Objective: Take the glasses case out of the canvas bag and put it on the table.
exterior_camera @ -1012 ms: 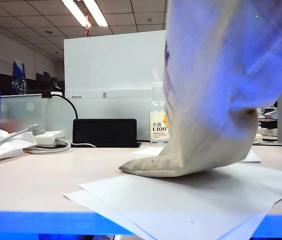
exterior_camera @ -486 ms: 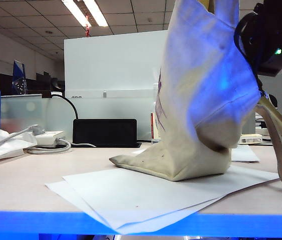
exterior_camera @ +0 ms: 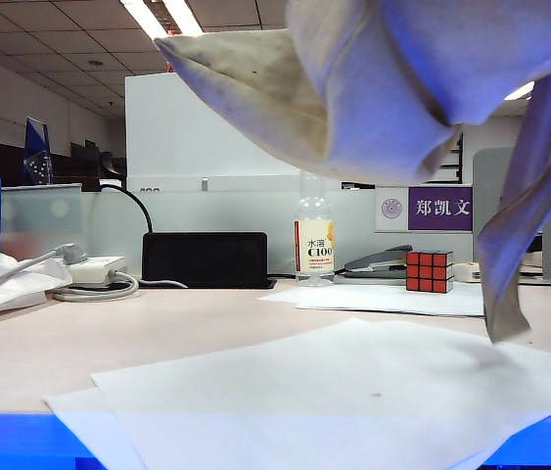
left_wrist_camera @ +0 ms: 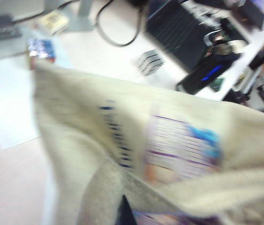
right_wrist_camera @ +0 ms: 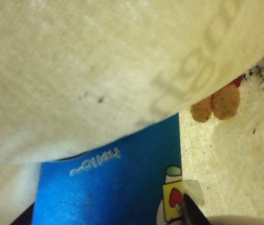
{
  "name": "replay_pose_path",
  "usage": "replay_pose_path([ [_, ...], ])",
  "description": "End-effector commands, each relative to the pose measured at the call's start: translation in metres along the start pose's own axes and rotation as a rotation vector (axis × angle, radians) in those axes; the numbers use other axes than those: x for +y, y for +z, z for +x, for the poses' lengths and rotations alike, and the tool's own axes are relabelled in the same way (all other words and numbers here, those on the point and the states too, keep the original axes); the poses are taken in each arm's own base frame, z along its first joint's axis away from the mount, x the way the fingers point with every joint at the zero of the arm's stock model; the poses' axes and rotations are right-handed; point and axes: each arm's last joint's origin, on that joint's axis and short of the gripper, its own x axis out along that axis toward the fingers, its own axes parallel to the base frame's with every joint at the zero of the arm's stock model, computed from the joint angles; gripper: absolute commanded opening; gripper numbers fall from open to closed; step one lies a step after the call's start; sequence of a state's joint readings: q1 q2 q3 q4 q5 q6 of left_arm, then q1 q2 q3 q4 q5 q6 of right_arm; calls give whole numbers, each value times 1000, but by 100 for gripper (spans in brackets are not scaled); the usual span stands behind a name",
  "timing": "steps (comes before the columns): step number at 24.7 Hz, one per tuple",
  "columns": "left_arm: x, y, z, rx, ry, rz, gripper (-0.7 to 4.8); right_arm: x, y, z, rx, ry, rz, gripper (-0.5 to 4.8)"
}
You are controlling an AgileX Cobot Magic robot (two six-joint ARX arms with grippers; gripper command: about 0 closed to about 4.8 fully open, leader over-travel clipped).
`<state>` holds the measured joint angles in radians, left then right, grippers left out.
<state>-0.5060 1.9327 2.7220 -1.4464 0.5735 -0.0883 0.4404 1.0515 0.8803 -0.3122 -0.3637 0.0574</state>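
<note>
The beige canvas bag [exterior_camera: 373, 88] hangs in the air across the top of the exterior view, clear of the table [exterior_camera: 109, 343], with a strap [exterior_camera: 520, 245] dangling at the right. Neither gripper shows there. In the left wrist view my left gripper [left_wrist_camera: 124, 213] is shut on a fold of the bag [left_wrist_camera: 85, 140], whose printed logo [left_wrist_camera: 178, 145] faces the camera. In the right wrist view my right gripper [right_wrist_camera: 108, 215] is inside the bag [right_wrist_camera: 99, 70], shut on the bright-blue glasses case [right_wrist_camera: 108, 178], which spans the gap between the dark fingertips [right_wrist_camera: 195, 213].
White paper sheets [exterior_camera: 334, 392] lie on the table under the bag, reaching the blue front edge [exterior_camera: 21, 436]. Behind stand a drink bottle [exterior_camera: 314, 230], a Rubik's cube [exterior_camera: 430, 271], a stapler [exterior_camera: 378, 260], a black box [exterior_camera: 206, 259] and a white power strip [exterior_camera: 94, 269].
The bag has risen off the paper sheets to the top of the view. The bottle and cube behind it now show. The sheets have shifted.
</note>
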Motion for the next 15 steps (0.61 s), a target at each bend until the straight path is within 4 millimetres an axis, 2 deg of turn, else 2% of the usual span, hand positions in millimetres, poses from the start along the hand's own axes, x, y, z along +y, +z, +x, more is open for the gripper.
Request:
replay_pose_path([
  [1,36,5,-2,-38,302,-33,30,6,-10,-13,103,43,12,-8],
  [3,59,13,-19,-140,489,-63,30,15,-8,-27,71,150,2,-8],
  [5,70,19,-29,-234,508,-125,30,22,-6,-41,24,165,-22,-8],
  [8,72,13,-30,-163,502,-81,30,26,-5,-50,-10,162,-41,-8],
  [11,86,10,-33,-133,810,-90,30,36,-4,-71,-82,158,-79,-8],
  [12,105,9,-44,-150,910,-129,30,39,-4,-81,-121,153,-96,-8],
  [15,139,0,-49,-149,864,-287,30,49,-4,-111,-249,142,-140,-8],
])
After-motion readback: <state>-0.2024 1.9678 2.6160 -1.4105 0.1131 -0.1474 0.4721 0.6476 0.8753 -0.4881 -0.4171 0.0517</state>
